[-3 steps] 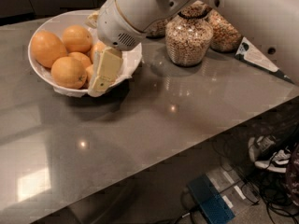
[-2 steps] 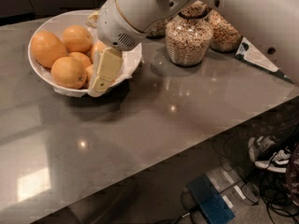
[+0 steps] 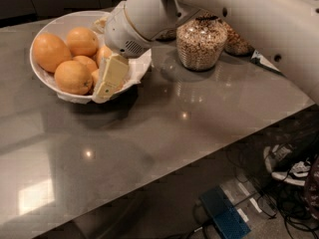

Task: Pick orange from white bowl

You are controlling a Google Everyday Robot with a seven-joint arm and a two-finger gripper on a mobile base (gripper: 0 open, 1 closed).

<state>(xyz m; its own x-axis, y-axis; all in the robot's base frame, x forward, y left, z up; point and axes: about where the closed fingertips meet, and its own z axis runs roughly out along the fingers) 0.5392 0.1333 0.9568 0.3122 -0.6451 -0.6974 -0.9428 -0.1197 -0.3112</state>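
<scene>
The white bowl (image 3: 47,30) sits at the back left of the grey counter, lined with crinkled film and holding several oranges (image 3: 73,76). My gripper (image 3: 108,79) reaches down from the white arm into the bowl's right side, its pale fingers (image 3: 113,74) pointing down among the oranges near the rim. An orange (image 3: 96,77) lies partly hidden right behind the fingers. Two larger oranges (image 3: 49,51) lie further left, apart from the gripper.
Two round glass jars of cereal (image 3: 201,43) stand at the back right of the bowl, under the arm. The counter's front edge (image 3: 164,171) runs diagonally; beyond it the floor holds cables and a blue box (image 3: 224,214).
</scene>
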